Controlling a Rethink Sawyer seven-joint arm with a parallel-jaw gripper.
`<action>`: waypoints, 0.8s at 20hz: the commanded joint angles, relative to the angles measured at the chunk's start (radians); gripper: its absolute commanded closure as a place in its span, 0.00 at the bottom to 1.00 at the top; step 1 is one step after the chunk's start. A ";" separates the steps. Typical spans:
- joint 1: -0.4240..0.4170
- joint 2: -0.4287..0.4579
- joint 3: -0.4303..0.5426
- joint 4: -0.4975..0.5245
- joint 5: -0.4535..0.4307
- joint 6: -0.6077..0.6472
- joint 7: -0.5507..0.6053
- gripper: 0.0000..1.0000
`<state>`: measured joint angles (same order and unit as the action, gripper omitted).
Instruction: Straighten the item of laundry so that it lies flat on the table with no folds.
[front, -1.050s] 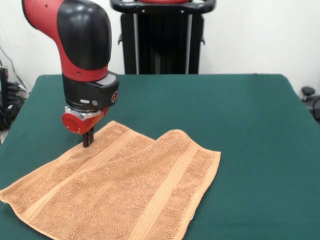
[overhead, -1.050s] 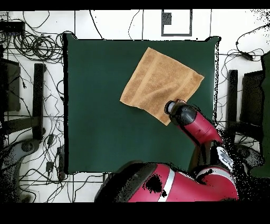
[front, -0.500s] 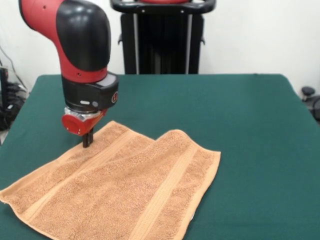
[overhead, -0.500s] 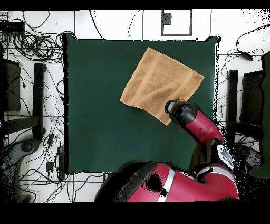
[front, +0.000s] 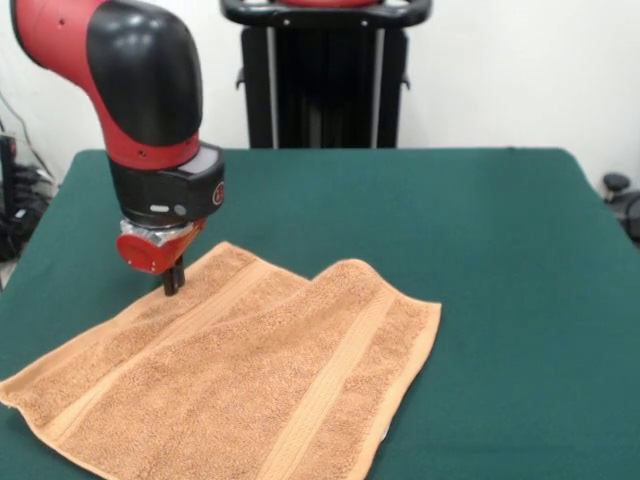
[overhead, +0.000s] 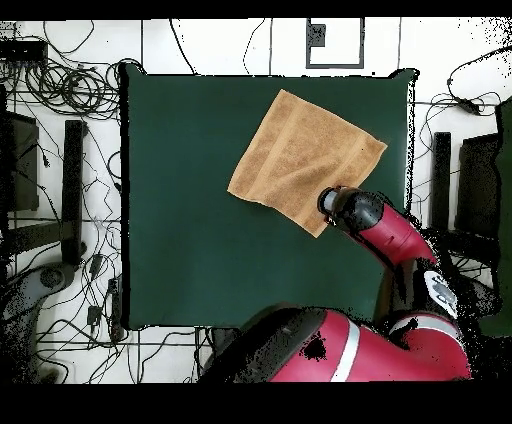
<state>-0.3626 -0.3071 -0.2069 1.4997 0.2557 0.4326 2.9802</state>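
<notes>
While the towel (front: 235, 375) lies spread on the green surface (front: 480, 240), it is seen turned diagonally to the surface's edges, its corners pointing outward like a diamond in the overhead view (overhead: 303, 157). It is nearly square, so no clear long axis can be made out. Two woven bands are seen running across it in the front view, from the near edge toward the far one. One low ripple is seen at its far edge, between the bands; otherwise it looks flat. The end effector (front: 173, 279) is placed at the towel's far left edge in the front view, its dark tip down at the cloth. It is closed; the tip appears as one dark piece.
</notes>
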 joint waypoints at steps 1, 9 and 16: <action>-0.095 0.273 0.148 -0.058 -0.122 -0.198 -0.141 1.00; -0.133 0.279 0.169 -0.079 -0.210 -0.193 -0.131 1.00; -0.156 0.282 0.168 -0.105 -0.291 -0.174 -0.141 1.00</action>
<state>-0.4597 -0.3150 -0.1024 1.4360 0.1166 0.5608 2.9802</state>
